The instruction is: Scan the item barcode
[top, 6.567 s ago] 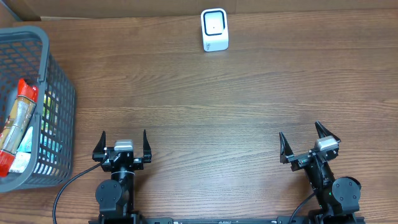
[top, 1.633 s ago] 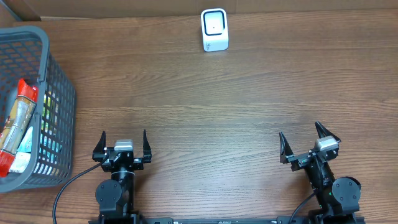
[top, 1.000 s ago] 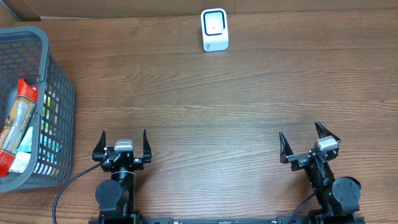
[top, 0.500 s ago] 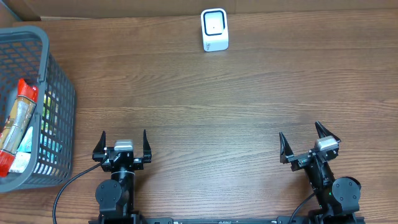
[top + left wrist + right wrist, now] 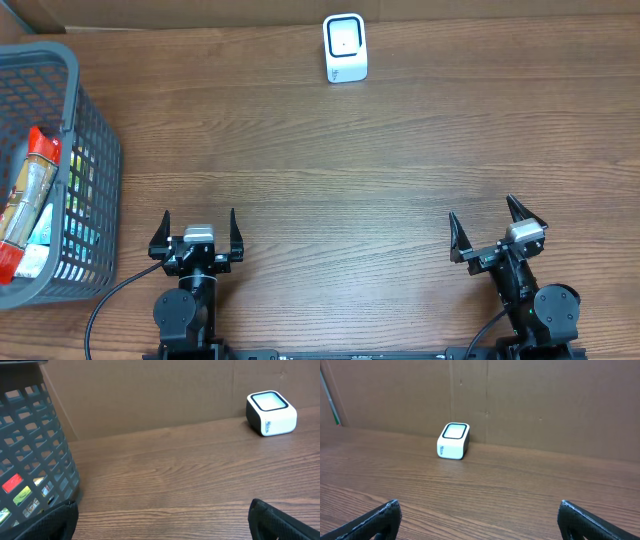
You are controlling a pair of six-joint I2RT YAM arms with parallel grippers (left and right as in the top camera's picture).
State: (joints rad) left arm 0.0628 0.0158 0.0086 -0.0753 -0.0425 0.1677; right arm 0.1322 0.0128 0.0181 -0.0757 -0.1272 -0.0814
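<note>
A white barcode scanner (image 5: 345, 47) with a dark-rimmed window stands at the far middle of the wooden table; it also shows in the left wrist view (image 5: 271, 413) and the right wrist view (image 5: 453, 441). Packaged items (image 5: 28, 200), one long with red ends, lie inside the grey mesh basket (image 5: 95, 120) at the left. My left gripper (image 5: 197, 228) rests open at the near left edge, nothing between its fingers. My right gripper (image 5: 490, 228) rests open at the near right, also holding nothing. Both are far from the scanner and the items.
The basket's grey wall (image 5: 35, 455) fills the left of the left wrist view, with coloured packets showing through the mesh. A brown cardboard wall (image 5: 520, 400) runs along the table's far edge behind the scanner.
</note>
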